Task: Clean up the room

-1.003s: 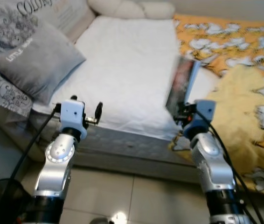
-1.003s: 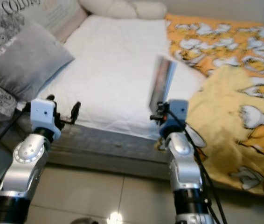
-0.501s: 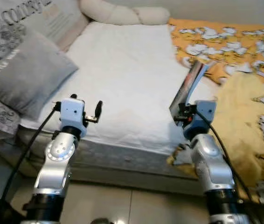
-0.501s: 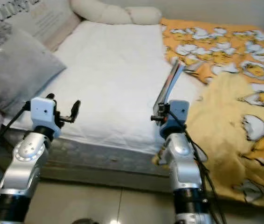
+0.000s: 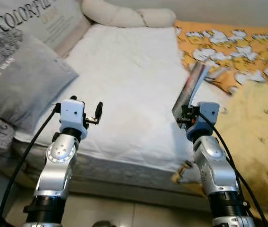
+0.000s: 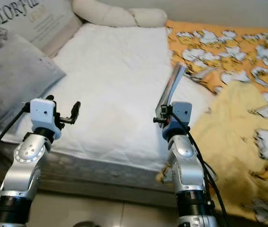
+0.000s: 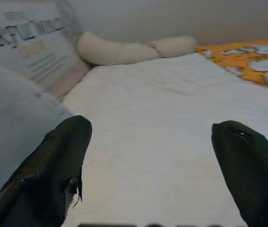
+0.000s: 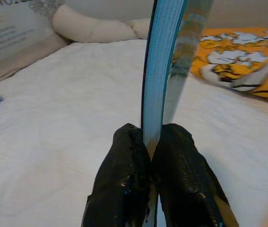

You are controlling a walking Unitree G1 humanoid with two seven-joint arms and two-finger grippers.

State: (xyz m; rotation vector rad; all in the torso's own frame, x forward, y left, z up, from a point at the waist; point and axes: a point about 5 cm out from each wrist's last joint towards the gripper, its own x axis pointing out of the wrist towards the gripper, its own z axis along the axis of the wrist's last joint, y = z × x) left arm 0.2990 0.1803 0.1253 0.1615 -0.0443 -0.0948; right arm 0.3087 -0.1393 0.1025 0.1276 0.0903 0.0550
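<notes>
Right gripper (image 8: 149, 156) clamped on book (image 5: 191, 90), held upright over bed (image 5: 124, 80) edge beside yellow blanket (image 5: 247, 109). Left gripper (image 7: 148, 161) open, empty. Camera shifted closer to bed since earlier frames; book grip unchanged. Judgement: carry phase, drop-off not yet reached.

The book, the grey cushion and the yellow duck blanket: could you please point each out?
book (image 5: 191, 90), left eye view, on its cover.
grey cushion (image 5: 20, 87), left eye view, on its middle.
yellow duck blanket (image 6: 228, 137), right eye view, on a plain fold.
</notes>
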